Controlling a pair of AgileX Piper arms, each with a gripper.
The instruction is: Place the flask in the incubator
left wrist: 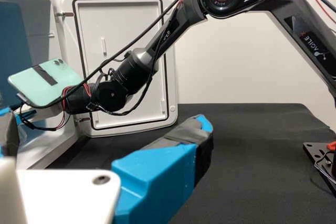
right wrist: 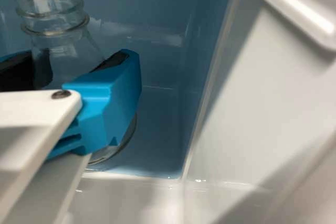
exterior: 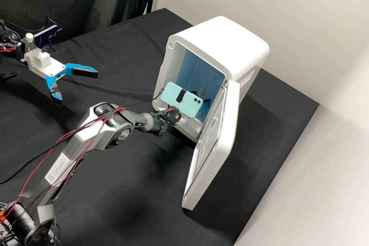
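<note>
The clear glass flask (right wrist: 52, 19), with a threaded neck, stands inside the white incubator (exterior: 230, 42) on its blue floor (right wrist: 157, 145). My right gripper (right wrist: 73, 72) is shut on the flask's body, with one blue finger (right wrist: 107, 98) pressed against the glass. In the high view the right arm (exterior: 115, 123) reaches into the incubator's opening, and the mint-green phone (exterior: 181, 100) on its wrist hides the gripper. My left gripper (exterior: 76, 86) hangs open over the bench at the far left, holding nothing, well clear of the incubator.
The incubator door (exterior: 211, 142) hangs wide open toward the bench's front right edge. The door (left wrist: 121, 61) and the right arm (left wrist: 157, 40) fill the space ahead of the left gripper. Red and black cables trail along the right arm. Black bench (exterior: 127, 184) lies in front.
</note>
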